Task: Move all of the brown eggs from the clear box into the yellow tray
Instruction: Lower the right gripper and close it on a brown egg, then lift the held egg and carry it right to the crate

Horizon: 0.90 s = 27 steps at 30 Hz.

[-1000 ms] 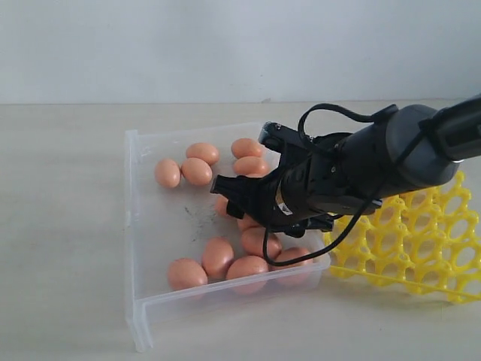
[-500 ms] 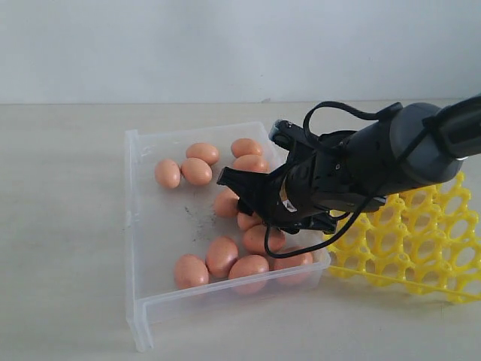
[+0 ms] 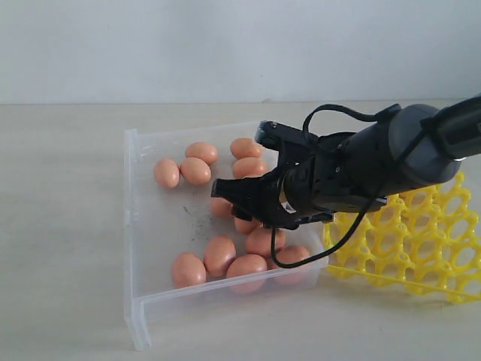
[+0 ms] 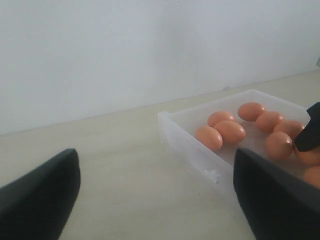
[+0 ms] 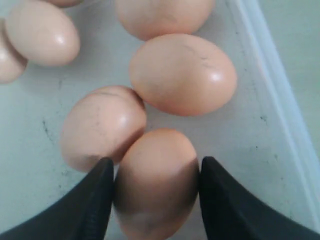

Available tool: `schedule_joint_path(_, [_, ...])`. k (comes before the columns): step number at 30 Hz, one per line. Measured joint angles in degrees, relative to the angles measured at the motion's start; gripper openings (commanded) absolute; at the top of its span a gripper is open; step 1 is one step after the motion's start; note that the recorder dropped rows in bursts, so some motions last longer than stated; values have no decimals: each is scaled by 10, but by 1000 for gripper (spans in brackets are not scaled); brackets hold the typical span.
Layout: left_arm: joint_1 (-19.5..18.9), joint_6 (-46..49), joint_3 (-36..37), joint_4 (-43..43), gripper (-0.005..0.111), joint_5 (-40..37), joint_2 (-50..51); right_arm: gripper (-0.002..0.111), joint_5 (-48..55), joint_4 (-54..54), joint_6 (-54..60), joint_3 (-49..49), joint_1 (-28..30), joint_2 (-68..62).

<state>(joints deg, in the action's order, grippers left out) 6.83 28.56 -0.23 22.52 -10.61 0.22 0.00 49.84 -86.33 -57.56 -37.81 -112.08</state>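
Several brown eggs [image 3: 195, 171] lie in the clear box [image 3: 132, 226] in the middle of the table. My right gripper [image 3: 234, 197] reaches low into the box from the right. In the right wrist view my right gripper [image 5: 157, 165] is shut on one brown egg [image 5: 156, 145], with both black fingers pressed against its sides. This egg touches a neighbouring egg [image 5: 102, 125]. The yellow tray [image 3: 421, 241] sits to the right of the box, partly behind the arm. My left gripper [image 4: 155, 165] is open and holds nothing. It hangs over bare table beside the box wall [image 4: 195, 150].
The pale table [image 3: 60, 226] surrounds the box, with a white wall [image 3: 225, 45] behind. The bulky black right arm [image 3: 391, 162] and its cable [image 3: 338, 241] hang over the box's right edge and the tray's left side.
My right gripper's jaws have narrowed onto an egg. The gripper shifted slightly inside the box and nearby eggs were nudged a little. The left arm shows no change.
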Motion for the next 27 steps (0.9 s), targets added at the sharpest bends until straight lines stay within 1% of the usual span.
schedule_joint_path(4, [0, 0, 0, 0, 78, 0, 0, 0, -15, 23, 126, -1, 0, -1])
schedule_joint_path(7, [0, 0, 0, 0, 78, 0, 0, 0, -59, 8, 221, -1, 0, -6])
schedule_joint_path(9, [0, 0, 0, 0, 78, 0, 0, 0, -116, -73, 334, -1, 0, -8])
schedule_joint_path(10, [0, 0, 0, 0, 78, 0, 0, 0, -146, -143, 404, -1, 0, -8])
schedule_joint_path(12, [0, 0, 0, 0, 78, 0, 0, 0, -203, -319, 545, 0, -6, -8])
schedule_joint_path(14, [0, 0, 0, 0, 78, 0, 0, 0, -281, -491, 704, 10, -21, -8])
schedule_joint_path(16, [0, 0, 0, 0, 78, 0, 0, 0, -356, -598, 814, 27, -39, -8])
schedule_joint_path(17, [0, 0, 0, 0, 78, 0, 0, 0, -396, -628, 854, 39, -49, -8])
schedule_joint_path(19, [0, 0, 0, 0, 78, 0, 0, 0, -479, -650, 891, 62, -66, -8])
schedule_joint_path(23, [0, 0, 0, 0, 78, 0, 0, 0, -633, -652, 878, 112, -75, -8])
schedule_joint_path(24, [0, 0, 0, 0, 78, 0, 0, 0, -658, -654, 873, 124, -75, -8])
schedule_joint_path(27, [0, 0, 0, 0, 78, 0, 0, 0, -681, -666, 892, 148, -75, -8])
